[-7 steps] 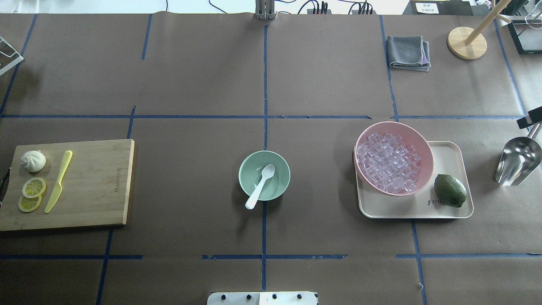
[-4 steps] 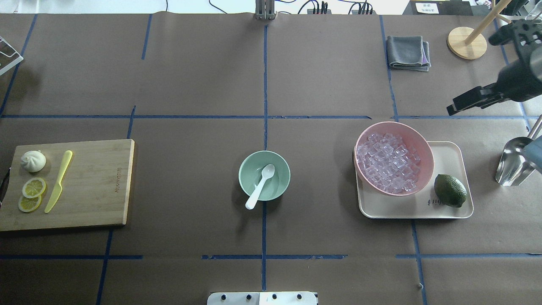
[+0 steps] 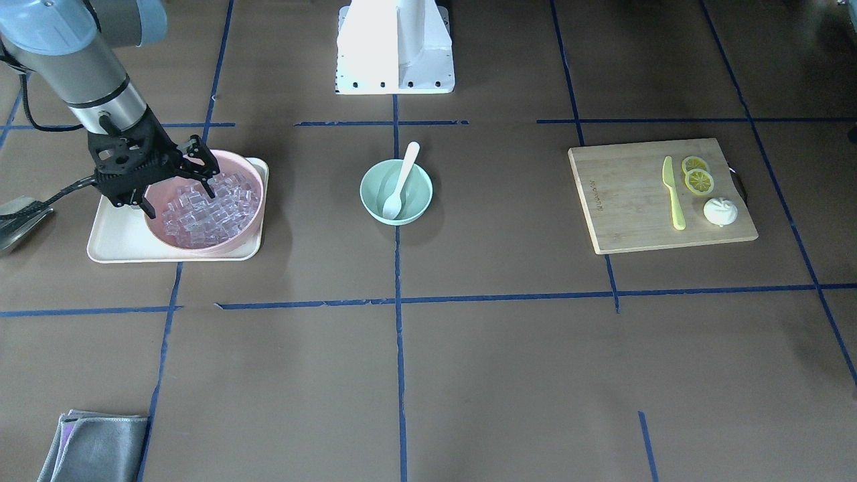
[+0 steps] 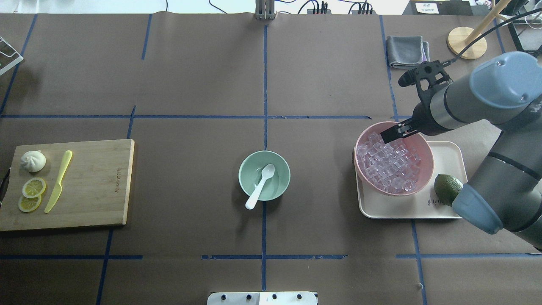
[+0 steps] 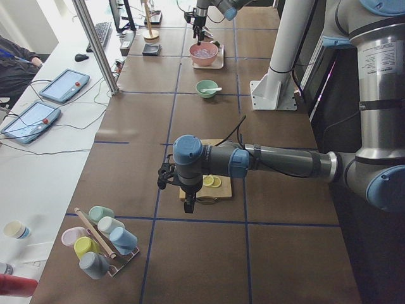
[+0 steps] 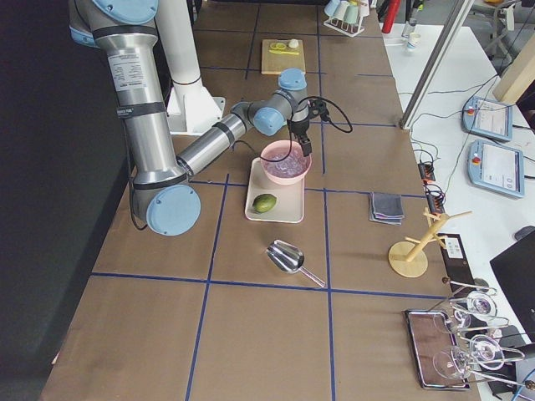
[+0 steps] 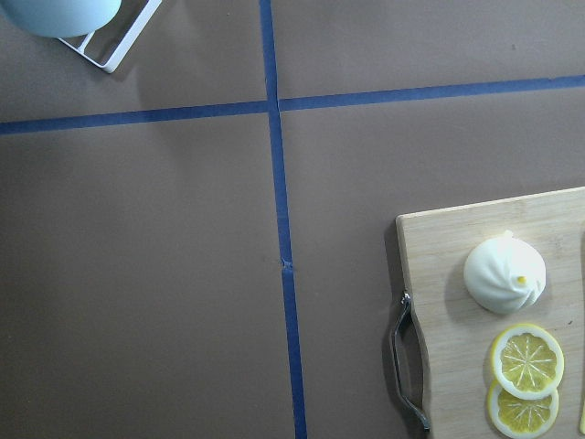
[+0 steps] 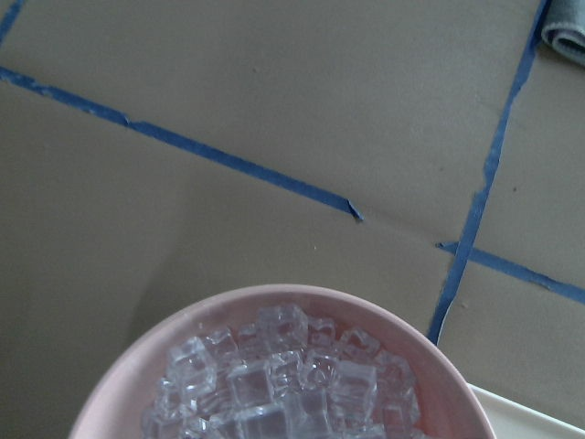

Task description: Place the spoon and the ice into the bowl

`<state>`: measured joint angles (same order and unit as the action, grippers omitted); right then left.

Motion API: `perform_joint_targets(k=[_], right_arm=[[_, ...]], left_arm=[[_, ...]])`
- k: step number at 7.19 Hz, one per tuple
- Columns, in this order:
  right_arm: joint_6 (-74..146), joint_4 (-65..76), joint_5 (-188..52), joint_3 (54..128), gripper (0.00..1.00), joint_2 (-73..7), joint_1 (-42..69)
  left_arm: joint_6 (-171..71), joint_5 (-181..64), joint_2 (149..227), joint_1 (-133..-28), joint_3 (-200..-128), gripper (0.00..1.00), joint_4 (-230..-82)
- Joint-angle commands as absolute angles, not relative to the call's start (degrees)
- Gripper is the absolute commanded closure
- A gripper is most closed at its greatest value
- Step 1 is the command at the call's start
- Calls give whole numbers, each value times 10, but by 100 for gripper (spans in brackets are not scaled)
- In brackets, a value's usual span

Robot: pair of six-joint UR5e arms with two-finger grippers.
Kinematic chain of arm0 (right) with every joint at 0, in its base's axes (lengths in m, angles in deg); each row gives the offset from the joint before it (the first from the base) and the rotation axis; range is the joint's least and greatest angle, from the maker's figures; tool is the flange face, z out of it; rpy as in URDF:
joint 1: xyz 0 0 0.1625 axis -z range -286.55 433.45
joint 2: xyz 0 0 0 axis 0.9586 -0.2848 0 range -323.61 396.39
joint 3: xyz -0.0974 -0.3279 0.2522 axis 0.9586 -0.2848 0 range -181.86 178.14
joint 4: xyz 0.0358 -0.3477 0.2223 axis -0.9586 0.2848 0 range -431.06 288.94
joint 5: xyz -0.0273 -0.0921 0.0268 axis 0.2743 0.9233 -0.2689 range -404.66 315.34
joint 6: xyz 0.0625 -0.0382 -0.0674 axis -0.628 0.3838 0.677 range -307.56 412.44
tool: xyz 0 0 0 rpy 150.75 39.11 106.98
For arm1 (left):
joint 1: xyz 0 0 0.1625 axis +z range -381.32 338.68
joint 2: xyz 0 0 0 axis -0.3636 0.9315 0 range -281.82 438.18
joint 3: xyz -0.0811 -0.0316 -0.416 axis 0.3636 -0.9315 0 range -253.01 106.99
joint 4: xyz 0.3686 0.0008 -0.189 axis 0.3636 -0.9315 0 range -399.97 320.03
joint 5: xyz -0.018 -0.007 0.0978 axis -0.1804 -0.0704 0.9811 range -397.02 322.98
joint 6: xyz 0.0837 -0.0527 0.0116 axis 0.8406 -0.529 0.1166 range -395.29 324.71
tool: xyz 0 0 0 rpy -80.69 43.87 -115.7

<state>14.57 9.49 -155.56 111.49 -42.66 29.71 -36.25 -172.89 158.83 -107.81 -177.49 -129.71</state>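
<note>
Right hand [image 3: 178,193], released, is hovering over ice [image 3: 201,215] (frame's left); it should be descending squarely onto one cube.

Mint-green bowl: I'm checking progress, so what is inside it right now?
Only the white spoon, scoop down inside the bowl, handle leaning over the rim. The ice sits in the pink bowl instead; the patch under the scoop is hidden.

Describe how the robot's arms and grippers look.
The right arm and left arm are silver-grey tubes with pale blue joint caps, mounted on a white pedestal. The right gripper is black with linked fingers; the left gripper is black too. A black cable arcs off the right wrist.
</note>
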Motion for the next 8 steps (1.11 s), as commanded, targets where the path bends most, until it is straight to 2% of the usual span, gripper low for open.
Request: perform_joint_targets(k=[1,3,5,8], right_arm=[[150,90,-1540,1099,6,-445,327],[149,91,-1548,1099,13,-445,334],[150,98,-1549,1099,25,-445,343],[150,98,-1553,1099,48,-454,346]], left_arm=[[-362,-1729,1583,-1078,-1780,0,-1297],[-362,-1729,1582,-1078,-1782,0,-1297],[-362,-1729,1583,-1078,-1783,0,-1297],[-362,-1730,1583,-1078,-1781,0,-1297]])
